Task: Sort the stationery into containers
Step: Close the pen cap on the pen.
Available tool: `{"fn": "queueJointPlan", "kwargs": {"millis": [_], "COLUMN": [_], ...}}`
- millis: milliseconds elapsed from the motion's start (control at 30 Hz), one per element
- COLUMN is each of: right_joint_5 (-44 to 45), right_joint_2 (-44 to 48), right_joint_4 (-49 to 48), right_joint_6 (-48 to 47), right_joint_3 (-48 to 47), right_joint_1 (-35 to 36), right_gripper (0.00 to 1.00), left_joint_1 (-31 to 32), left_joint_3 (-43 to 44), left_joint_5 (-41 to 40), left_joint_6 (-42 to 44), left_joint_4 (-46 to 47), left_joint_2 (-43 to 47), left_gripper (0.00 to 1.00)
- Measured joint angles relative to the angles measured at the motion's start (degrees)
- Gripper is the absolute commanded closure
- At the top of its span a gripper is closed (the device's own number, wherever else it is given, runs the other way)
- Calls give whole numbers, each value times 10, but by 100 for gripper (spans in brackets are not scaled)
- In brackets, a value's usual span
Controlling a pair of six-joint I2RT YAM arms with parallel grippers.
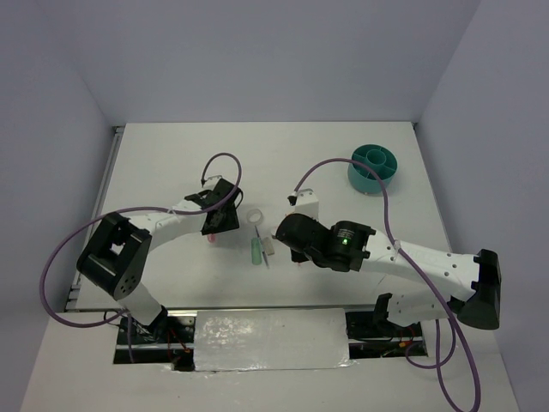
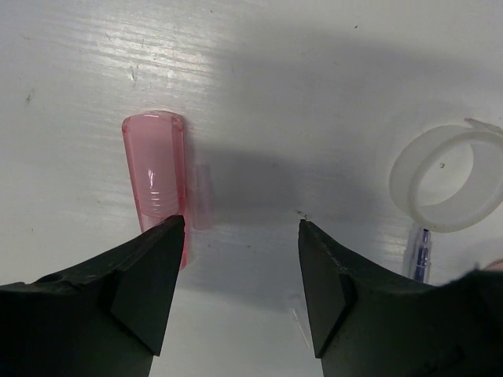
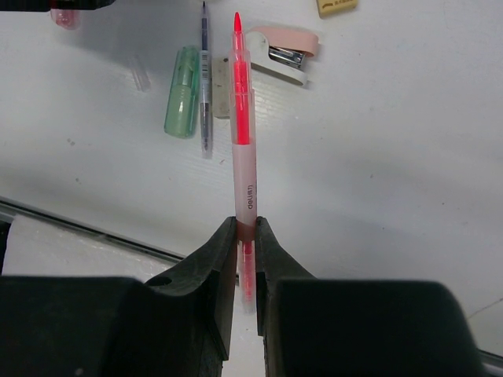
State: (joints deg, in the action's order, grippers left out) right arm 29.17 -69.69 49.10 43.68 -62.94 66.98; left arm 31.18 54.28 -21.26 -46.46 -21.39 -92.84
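Observation:
My right gripper (image 3: 246,228) is shut on the thin pink pen (image 3: 243,118), which sticks out forward above the table. Beyond it lie a mint-green stub (image 3: 181,102), a thin purple pen (image 3: 205,78), a pale block (image 3: 222,78), a pink stapler (image 3: 281,47) and a tan block (image 3: 336,6). My left gripper (image 2: 241,236) is open, low over the table. Its left fingertip overlaps the near end of the short pink stub (image 2: 155,177). The white tape ring (image 2: 449,179) lies to its right. The teal organiser (image 1: 374,168) stands at the far right, away from both grippers.
From above, the left gripper (image 1: 220,225) and right gripper (image 1: 296,249) flank the tape ring (image 1: 254,216) and mint-green stub (image 1: 256,251) at mid-table. A foil-covered panel (image 1: 270,339) lies at the near edge. Grey walls enclose the table.

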Motion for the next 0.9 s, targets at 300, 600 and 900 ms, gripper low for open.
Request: {"fn": "queueJointPlan", "kwargs": {"millis": [300,600,900], "right_joint_5": [-1,-1,-1], "right_joint_2": [0,-14,-17], "right_joint_4": [0,0,0], "right_joint_6": [-1,-4,-7], "right_joint_3": [0,0,0], "right_joint_1": [0,0,0], "right_gripper": [100,100,100], "left_joint_1": [-2,-3,-7], "left_joint_3": [-7,-8,-8], "left_joint_5": [1,2,0], "left_joint_6": [0,1,1], "left_joint_4": [8,13,13], "left_joint_2": [-2,-8,-11], "left_gripper": [29,31,37]}}
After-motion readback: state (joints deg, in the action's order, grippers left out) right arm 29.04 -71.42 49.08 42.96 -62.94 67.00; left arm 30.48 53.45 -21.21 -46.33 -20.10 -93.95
